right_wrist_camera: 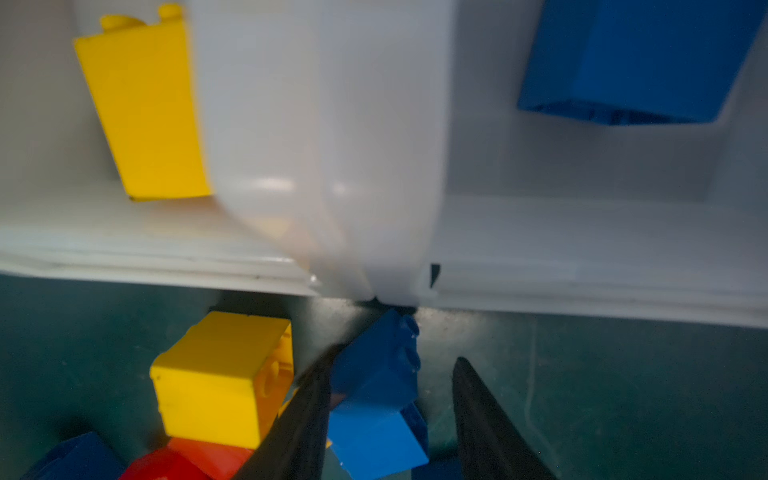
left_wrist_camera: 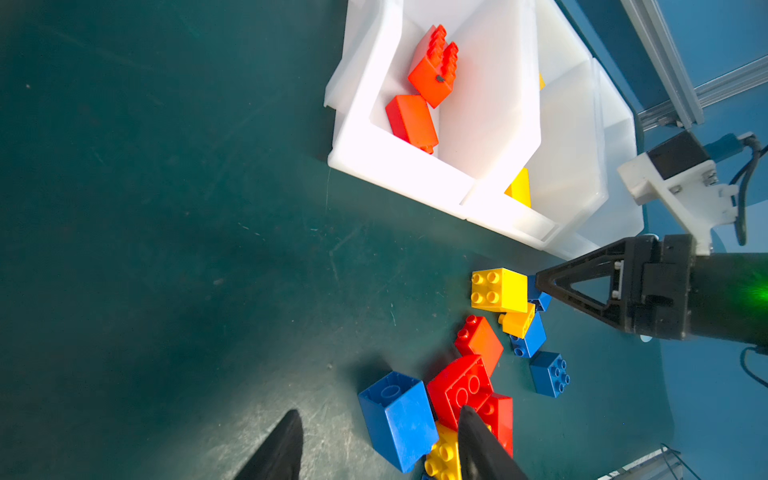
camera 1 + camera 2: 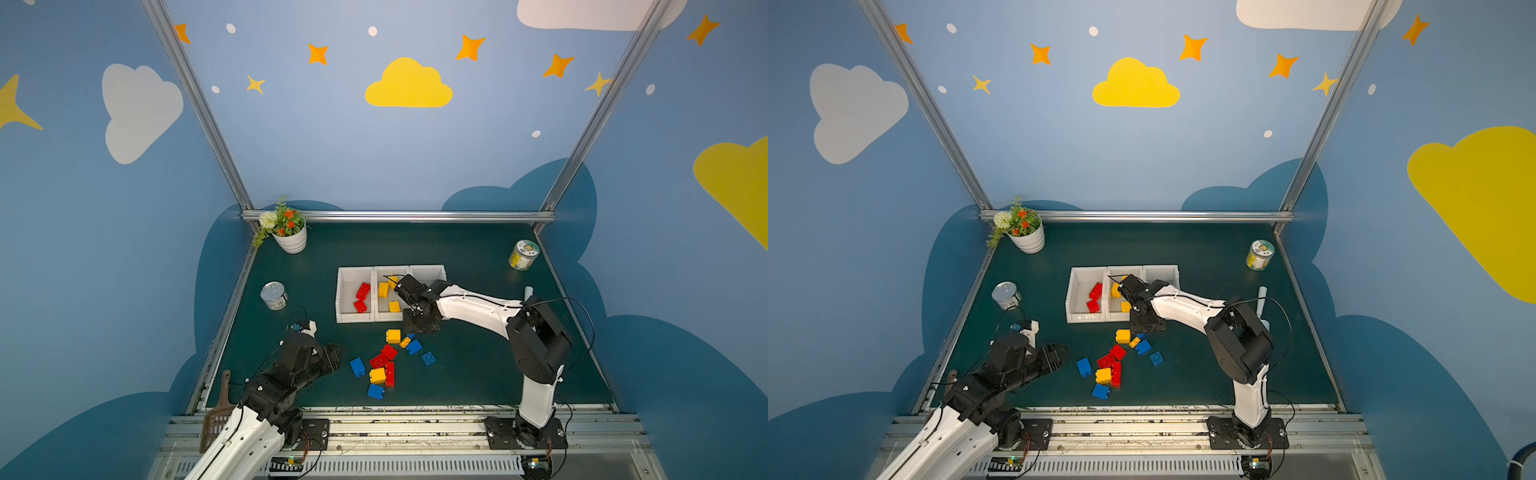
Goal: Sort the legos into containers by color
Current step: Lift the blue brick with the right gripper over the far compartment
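right tool (image 1: 397,355) spread astride blue lego (image 1: 374,370), unclamped | left tool (image 2: 380,411) spread, empty | likely light, rigid, slick: pinch flat sides

Mat (image 3: 478,257) dark green; 3 bins (image 3: 354,318) white; red bricks (image 3: 389,351), yellow bricks (image 3: 393,336), blue bricks (image 3: 356,366), each plain; walls (image 3: 332,145) blue with yellow and white clouds (image 3: 409,85), orange stars (image 3: 318,54), white dots (image 3: 372,31); pot (image 3: 293,243) white, ribbed; flowers (image 3: 287,220) orange and white; can (image 3: 274,296) silver; arms (image 3: 478,307) white and black.
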`<state>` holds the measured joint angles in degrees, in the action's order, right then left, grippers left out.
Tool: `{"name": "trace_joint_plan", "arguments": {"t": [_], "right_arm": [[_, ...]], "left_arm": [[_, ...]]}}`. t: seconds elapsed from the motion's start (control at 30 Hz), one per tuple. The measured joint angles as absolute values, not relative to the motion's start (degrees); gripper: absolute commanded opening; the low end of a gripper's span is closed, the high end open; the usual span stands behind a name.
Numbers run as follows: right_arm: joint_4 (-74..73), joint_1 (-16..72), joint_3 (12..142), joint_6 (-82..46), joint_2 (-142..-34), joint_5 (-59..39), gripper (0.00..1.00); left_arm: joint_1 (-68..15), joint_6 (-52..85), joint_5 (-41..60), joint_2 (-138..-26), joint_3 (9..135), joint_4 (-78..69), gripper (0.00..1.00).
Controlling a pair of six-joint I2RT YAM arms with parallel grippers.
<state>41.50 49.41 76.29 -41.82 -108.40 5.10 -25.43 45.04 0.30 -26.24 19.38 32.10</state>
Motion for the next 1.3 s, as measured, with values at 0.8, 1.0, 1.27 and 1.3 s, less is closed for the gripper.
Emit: {"name": "trace_joint_plan", "arguments": {"t": [0.8, 1.0, 1.27, 1.3], "right_arm": [[40.5, 49.5, 70.3, -42.8, -103.5, 6.0, 0.04], [43.4, 47.7, 71.1, -39.2, -95.8, 7.7, 0.05], [44.9, 37.1, 80.9, -30.1, -97.9, 7.6, 0.07], [45.0, 36.4, 82.2, -29.2, -99.4, 7.6, 0.08]], "left_arm": [[-25.8, 45.1, 0.3, -26.2, 19.4, 32.6, 0.6], [-25.9, 45.1, 0.3, -26.4, 19.4, 32.6, 0.6], [-26.4, 44.8, 0.5, -30.3, 19.5, 32.4, 0.6], [-26.6, 44.7, 0.5, -30.9, 19.6, 32.4, 0.6]]}}
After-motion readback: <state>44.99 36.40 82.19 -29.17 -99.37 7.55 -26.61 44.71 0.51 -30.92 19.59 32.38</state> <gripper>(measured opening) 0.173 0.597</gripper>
